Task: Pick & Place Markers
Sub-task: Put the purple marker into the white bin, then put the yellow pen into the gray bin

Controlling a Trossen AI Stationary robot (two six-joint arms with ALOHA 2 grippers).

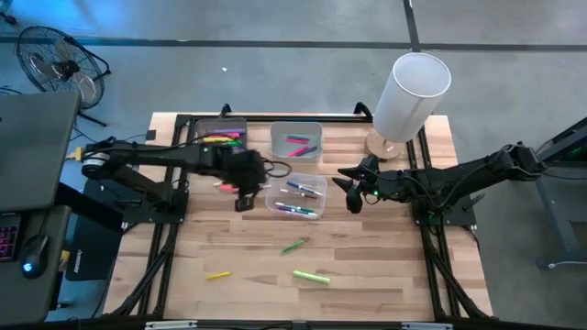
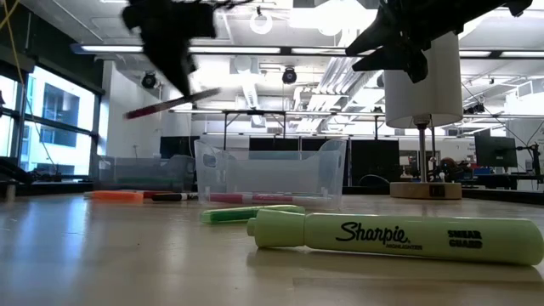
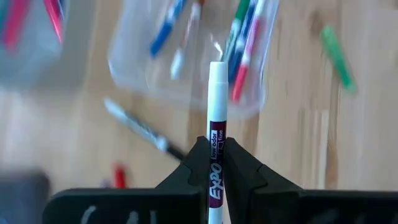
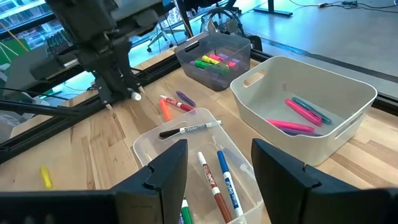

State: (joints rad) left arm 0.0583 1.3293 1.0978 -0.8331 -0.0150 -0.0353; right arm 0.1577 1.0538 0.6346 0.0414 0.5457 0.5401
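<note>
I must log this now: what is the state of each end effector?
Left end effector: closed, holding a white-barrelled marker.
Right end effector: open, holding nothing.

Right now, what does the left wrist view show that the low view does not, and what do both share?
Only the left wrist view shows the left gripper with its jaws shut on a white Expo marker, and the markers lying inside the clear bin below. Only the low view shows the yellow-green Sharpie highlighter lying on the table close to the camera, and the white-shaded lamp on its wooden base. Both show the held marker, the clear bin and a green marker beside the bin.
</note>
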